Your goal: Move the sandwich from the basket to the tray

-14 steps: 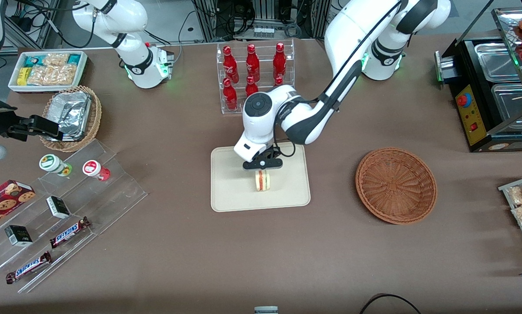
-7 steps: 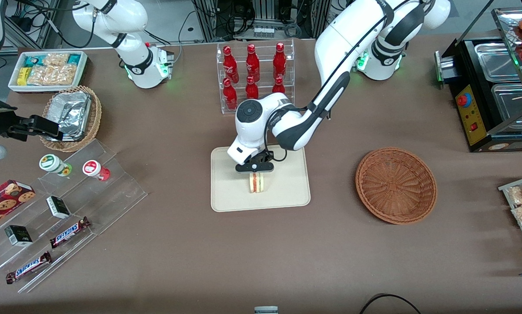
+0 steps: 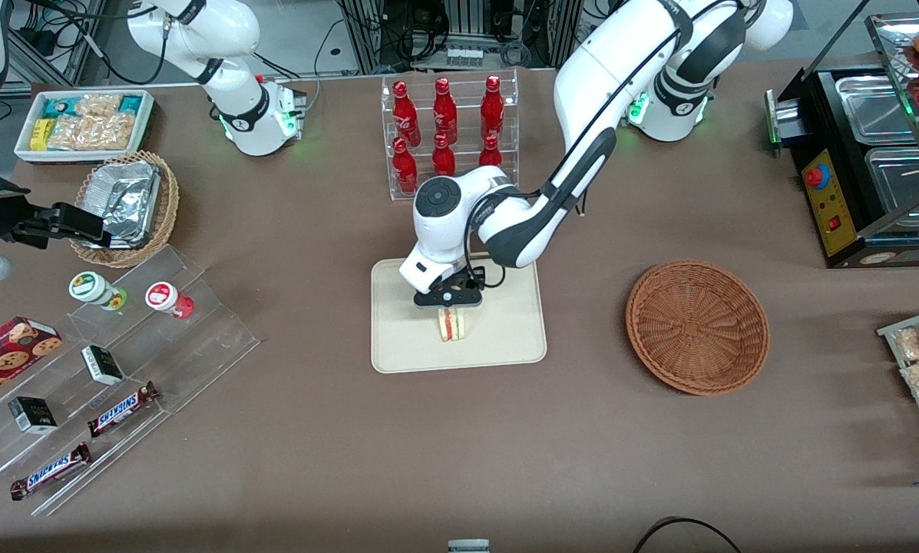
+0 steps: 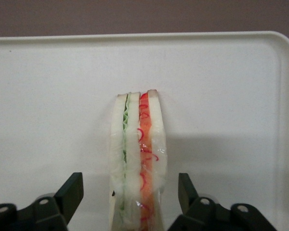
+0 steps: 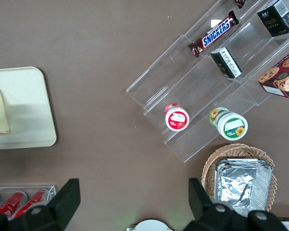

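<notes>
Brown, matte bench (image 3: pixel 428 445) filling the front view, with racks of cables and equipment at the edge farthest from the camera. Cream-beige tray (image 3: pixel 505 338) near the middle: flat, rectangular, rounded corners, low raised rim, smooth surface. Standing on edge on the tray, a sandwich (image 3: pixel 452 325): pale bread slices with green and red filling showing as thin stripes along the cut edge, glossy as if wrapped in clear film. Directly above the sandwich, the left arm's gripper (image 3: pixel 448 299), black fingers (image 4: pixel 70 195) spread wide on either side of the bread, clear gaps visible on both sides in the wrist view, nothing held. Toward the working arm's end of the bench, well apart from the tray, a round shallow basket (image 3: pixel 697 326) of reddish-brown woven wicker with nothing in it. Farther from the camera than the tray, a clear plastic rack of red bottles (image 3: pixel 444 127). Toward the parked arm's end, a lighter wicker basket of crumpled foil (image 3: pixel 125 201), a white bin of snack packets (image 3: pixel 83 123), and stepped clear shelves (image 3: pixel 121 369) with chocolate bars, small boxes and cups.
</notes>
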